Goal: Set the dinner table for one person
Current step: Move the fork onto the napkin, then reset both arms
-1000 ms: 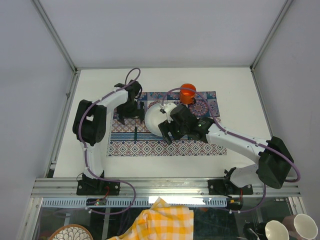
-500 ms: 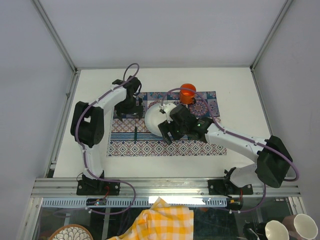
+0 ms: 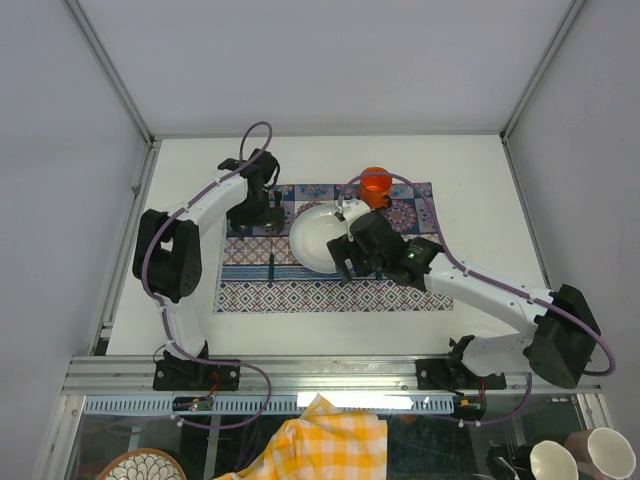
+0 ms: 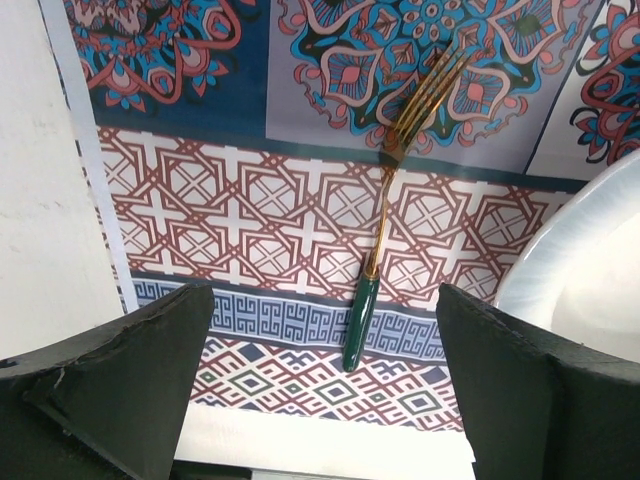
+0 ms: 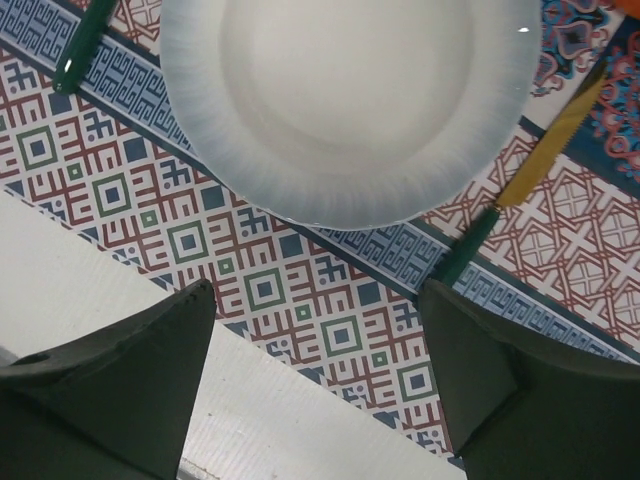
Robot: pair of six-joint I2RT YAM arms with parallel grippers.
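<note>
The dinner table (image 3: 470, 170) is a white top carrying a blue-and-purple patterned placemat (image 3: 400, 290). A white plate (image 3: 320, 235) lies on the mat with an orange cup (image 3: 376, 184) behind it. Left of the plate lies a gold fork with a green handle (image 4: 385, 210), also visible from above (image 3: 271, 268). A gold knife with a green handle (image 5: 510, 195) lies right of the plate (image 5: 350, 100). My left gripper (image 3: 252, 222) hovers open over the mat's left part, above the fork (image 4: 320, 400). My right gripper (image 3: 350, 265) hovers open over the plate's near edge (image 5: 315, 370), holding nothing.
Aluminium rails (image 3: 130, 190) edge the tabletop. Below the near rail lie a yellow checked cloth (image 3: 320, 440), a patterned bowl (image 3: 140, 465) and pale cups (image 3: 570, 455). Grey walls enclose the sides and back.
The right gripper has shifted slightly rightward, uncovering a little more of the plate. The left gripper has risen a little. Plate, fork and cup stay put.
</note>
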